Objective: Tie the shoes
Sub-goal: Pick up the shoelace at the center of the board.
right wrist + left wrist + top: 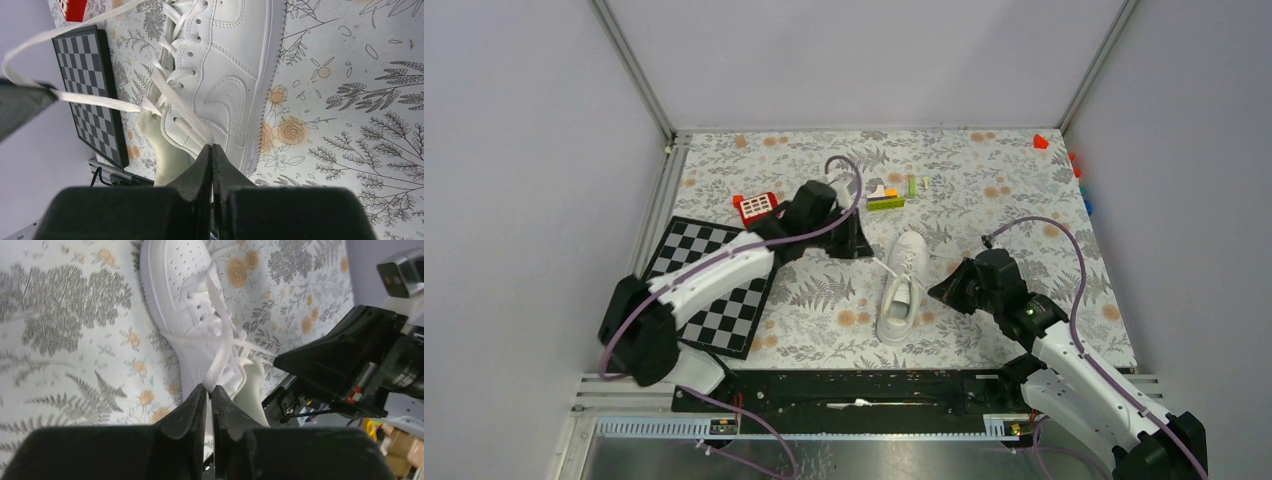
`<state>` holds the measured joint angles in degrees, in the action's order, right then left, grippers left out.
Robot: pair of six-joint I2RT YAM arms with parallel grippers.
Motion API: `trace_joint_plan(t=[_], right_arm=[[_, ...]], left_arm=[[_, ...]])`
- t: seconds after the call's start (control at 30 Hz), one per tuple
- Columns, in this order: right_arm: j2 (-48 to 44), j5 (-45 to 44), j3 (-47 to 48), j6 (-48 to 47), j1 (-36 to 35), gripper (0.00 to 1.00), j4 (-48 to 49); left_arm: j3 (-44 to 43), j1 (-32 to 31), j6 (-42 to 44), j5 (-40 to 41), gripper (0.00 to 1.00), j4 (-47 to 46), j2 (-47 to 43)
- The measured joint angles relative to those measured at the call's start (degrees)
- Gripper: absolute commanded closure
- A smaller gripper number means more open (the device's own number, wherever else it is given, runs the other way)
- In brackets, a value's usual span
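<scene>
From above, shows the sneaker [902, 288] on its sole in the middle of the floral counter [1024, 200], toe away from the bases, heel nearest them. Places the left end effector [856, 246] just beside the shoe's left flank, reached in low over a corner of the chessboard [714, 290] with the elbow bent. Places the right end effector [946, 290] near the heel on the other side, with the forearm angled inward. Probably light enough to skid under a sideways tug, so best to pull both laces evenly.

Through the left wrist, shows fingers almost together, pinching the left strand [218, 365] below the eyelets. Looks like flat, soft, floppy woven lace, likely slippery between hard pads; better gripped well up from the tip.

Through the right wrist, shows jaws fully closed on the right strand [182, 116] close to the top eyelets, tips aimed down at the collar. Firm upper, limp laces: take hold of the laces, not the shell.
</scene>
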<state>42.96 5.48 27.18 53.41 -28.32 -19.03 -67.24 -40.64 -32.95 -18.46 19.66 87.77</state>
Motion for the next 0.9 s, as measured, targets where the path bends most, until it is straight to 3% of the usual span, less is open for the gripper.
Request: trace_joint_plan(t=[0.1,0.2,0.37,0.5,0.53,0.6,0.7,0.9], right_arm=[[-0.2,0.0,0.0,0.0,0.0,1.00,-0.2],[0.0,0.0,0.0,0.0,0.0,1.00,-0.2],[0.6,0.0,0.0,0.0,0.0,1.00,-0.2],[0.7,0.0,0.0,0.0,0.0,1.00,-0.2],[0.7,0.0,0.0,0.0,0.0,1.00,-0.2],[0.6,0.0,0.0,0.0,0.0,1.00,-0.2],[0.5,0.0,0.0,0.0,0.0,1.00,-0.3],[0.4,0.0,0.0,0.0,0.0,1.00,-0.5]], left_arm=[[10.5,0.1,-3.8,2.1,0.85,-5.1,-8.5],[20.3,0.2,-8.1,2.6,0.85,-9.7,-11.6],[25.8,0.2,-10.6,2.8,0.87,-8.0,-11.3],[23.1,0.2,-9.8,5.7,0.87,-5.5,-14.3],[22.0,0.2,-9.5,7.0,0.81,-5.2,-15.6],[19.7,0.3,-9.0,9.7,0.53,-5.0,-18.5],[14.7,0.5,-7.9,12.3,0.40,-4.9,-19.5],[-3.9,0.6,-2.7,10.1,0.31,-2.6,-2.5]])
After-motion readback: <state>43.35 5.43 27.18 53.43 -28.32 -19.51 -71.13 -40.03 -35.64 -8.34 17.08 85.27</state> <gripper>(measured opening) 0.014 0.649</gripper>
